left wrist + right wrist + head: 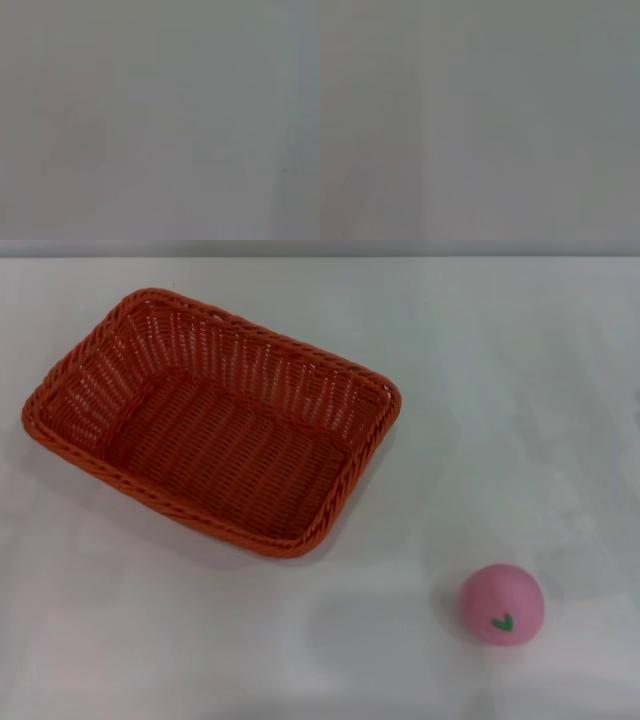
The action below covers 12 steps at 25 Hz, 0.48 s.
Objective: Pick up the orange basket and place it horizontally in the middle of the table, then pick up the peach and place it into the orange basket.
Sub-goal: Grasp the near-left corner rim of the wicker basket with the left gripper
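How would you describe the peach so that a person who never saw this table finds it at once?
On the white table, first find the large orange basket on the robot's left. The peach lies apart from it, nearer the robot and to its right. It is the only small round pink thing, with a tiny green mark.

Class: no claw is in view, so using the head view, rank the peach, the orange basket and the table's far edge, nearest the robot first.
1. peach, near right.
2. orange basket, left, farther back.
3. table's far edge, rearmost.
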Each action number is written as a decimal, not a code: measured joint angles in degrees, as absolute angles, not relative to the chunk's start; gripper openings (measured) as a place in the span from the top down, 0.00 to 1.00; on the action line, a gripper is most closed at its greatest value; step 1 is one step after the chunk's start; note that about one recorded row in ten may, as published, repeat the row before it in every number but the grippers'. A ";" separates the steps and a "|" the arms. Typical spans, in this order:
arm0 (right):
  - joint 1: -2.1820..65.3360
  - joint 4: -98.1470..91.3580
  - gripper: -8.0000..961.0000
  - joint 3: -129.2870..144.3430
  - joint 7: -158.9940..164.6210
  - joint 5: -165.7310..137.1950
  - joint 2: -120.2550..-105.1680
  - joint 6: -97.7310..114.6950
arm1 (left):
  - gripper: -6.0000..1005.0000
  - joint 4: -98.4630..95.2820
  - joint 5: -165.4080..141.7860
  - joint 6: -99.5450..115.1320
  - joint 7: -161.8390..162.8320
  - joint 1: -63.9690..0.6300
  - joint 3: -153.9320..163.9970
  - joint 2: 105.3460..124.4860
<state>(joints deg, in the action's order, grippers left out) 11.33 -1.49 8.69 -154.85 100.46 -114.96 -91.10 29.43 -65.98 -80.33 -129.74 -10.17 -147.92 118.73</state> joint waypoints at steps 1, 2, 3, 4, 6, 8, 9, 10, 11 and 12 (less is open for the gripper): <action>11.33 -1.49 0.30 8.61 -154.86 100.47 -114.96 -91.10 | 0.12 29.45 -65.98 -80.33 -129.71 -10.26 -147.92 118.70; 11.34 -1.49 0.30 8.56 -154.89 100.49 -114.96 -91.10 | 0.12 29.57 -65.97 -80.33 -129.63 -10.37 -147.91 118.64; 11.34 -1.49 0.30 8.55 -154.91 100.53 -114.96 -91.10 | 0.12 29.68 -65.97 -80.32 -129.58 -10.42 -147.92 118.61; 11.34 -1.49 0.30 8.54 -154.94 100.56 -114.96 -91.10 | 0.12 30.09 -65.96 -80.27 -129.35 -10.42 -147.92 118.62; 11.34 -1.49 0.30 8.49 -155.01 100.62 -114.96 -91.10 | 0.12 30.78 -65.97 -80.15 -128.96 -10.36 -147.92 118.70; 11.34 -1.49 0.30 8.44 -155.06 100.66 -114.96 -91.10 | 0.12 30.89 -66.12 -80.08 -128.84 -10.38 -147.92 118.74; 11.36 -1.49 0.30 8.41 -155.06 100.68 -114.96 -91.10 | 0.12 30.90 -66.24 -80.03 -128.79 -10.44 -147.92 118.76; 11.38 -1.49 0.30 8.38 -155.07 100.70 -114.96 -91.09 | 0.12 30.91 -66.33 -80.00 -128.77 -10.47 -147.92 118.76; 11.41 -1.49 0.30 8.36 -155.07 100.71 -114.96 -91.08 | 0.12 30.92 -66.36 -79.92 -128.71 -10.50 -147.92 118.76; 11.42 -1.49 0.30 8.34 -155.07 100.72 -114.96 -91.07 | 0.12 30.93 -66.38 -79.88 -128.59 -10.52 -147.92 118.75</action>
<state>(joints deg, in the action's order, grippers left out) 11.42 -1.49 8.34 -155.07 100.72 -114.96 -91.07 30.93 -66.38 -79.88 -128.59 -10.52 -147.92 118.75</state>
